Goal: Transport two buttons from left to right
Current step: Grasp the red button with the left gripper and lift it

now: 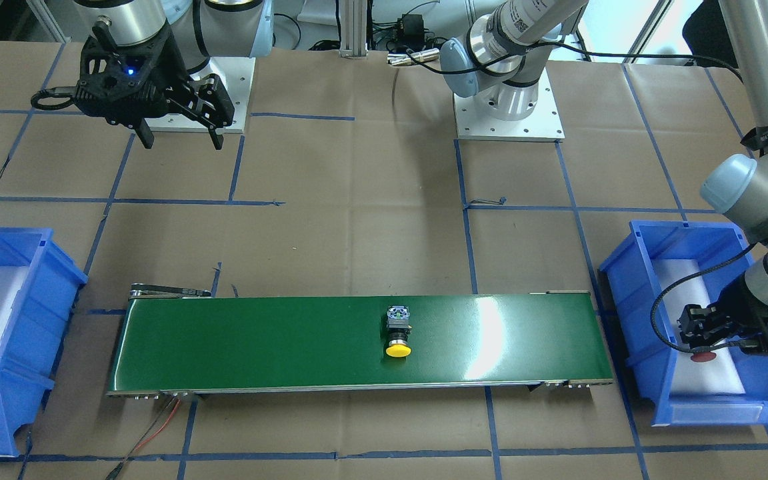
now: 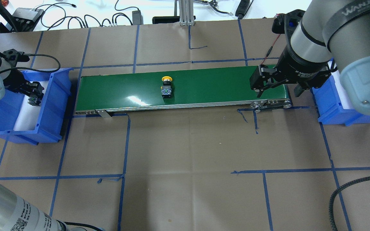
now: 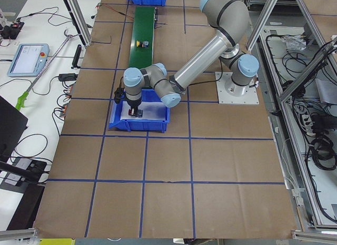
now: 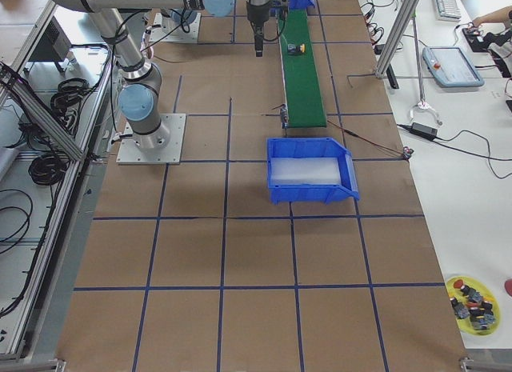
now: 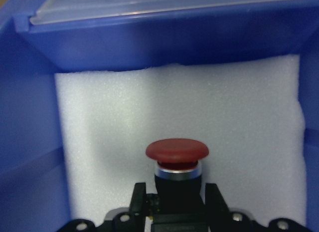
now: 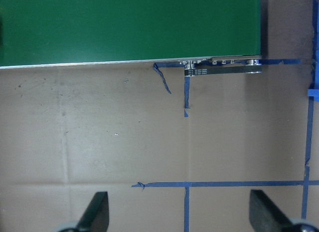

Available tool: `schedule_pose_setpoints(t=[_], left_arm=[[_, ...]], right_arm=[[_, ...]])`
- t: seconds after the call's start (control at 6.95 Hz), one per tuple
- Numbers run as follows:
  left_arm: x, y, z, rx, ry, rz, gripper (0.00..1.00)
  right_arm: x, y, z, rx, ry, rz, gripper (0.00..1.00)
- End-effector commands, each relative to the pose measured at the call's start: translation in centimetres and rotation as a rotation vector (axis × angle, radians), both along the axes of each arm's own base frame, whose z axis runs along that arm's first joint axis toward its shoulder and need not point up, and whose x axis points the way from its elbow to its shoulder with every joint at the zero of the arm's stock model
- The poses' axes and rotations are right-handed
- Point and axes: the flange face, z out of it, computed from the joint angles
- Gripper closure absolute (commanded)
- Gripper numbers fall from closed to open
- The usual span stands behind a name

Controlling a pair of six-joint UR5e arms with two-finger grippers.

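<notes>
**Mia:** Where are the two buttons?

**Sam:** The yellow button [image 1: 398,333] lies on its side near the middle of the green belt [image 1: 257,340]. Its cap points away from the robot. The red button [image 5: 177,159] is in the blue box [image 1: 627,300] just past the belt's left end, over the white foam [image 5: 124,117].

**Mia:** Is anything holding them?

**Sam:** The left gripper [image 5: 175,192] is down in that box. Its two fingers [image 5: 138,194] sit one on each side of the red button's black part, and they look pinched on it. I can't tell if the button is lifted or sitting on the foam. The right gripper [image 1: 181,139] hangs high near the belt's right end, a bit to the robot's side. Its fingers are wide apart with nothing in them.

**Mia:** Are the buttons hard to carry?

**Sam:** I think not. They look small, light and hard, so they won't squash. But the round cap looks smooth and would likely slip.

**Mia:** So where do you grab?

**Sam:** Low down, on the black body or the square block behind it, where the sides are flat. I'd do the same for the yellow one and squeeze across its body, not the cap. It lies loose on the belt and could roll if nudged.

**Mia:** Where do they go?

**Sam:** Into the other blue box [image 1: 44,313] past the belt's right end, I think.
</notes>
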Motion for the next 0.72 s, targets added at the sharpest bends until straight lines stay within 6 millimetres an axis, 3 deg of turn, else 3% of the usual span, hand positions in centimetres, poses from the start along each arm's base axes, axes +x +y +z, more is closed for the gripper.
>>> schedule_pose_setpoints(t=[0.0,0.29,0.58], left_arm=[[-0.1,0.1,5.1,0.005,0.003,-0.002,0.94],[-0.4,1.3,12.8,0.059,-0.019,-0.004,0.93],[-2.1,3.2,17.2,0.096,0.001,-0.004,0.92]], right_arm=[[0.0,0.0,0.0,0.0,0.0,0.0,0.0],[0.0,0.0,0.0,0.0,0.0,0.0,0.0],[0.0,-0.1,0.0,0.0,0.0,0.0,0.0]])
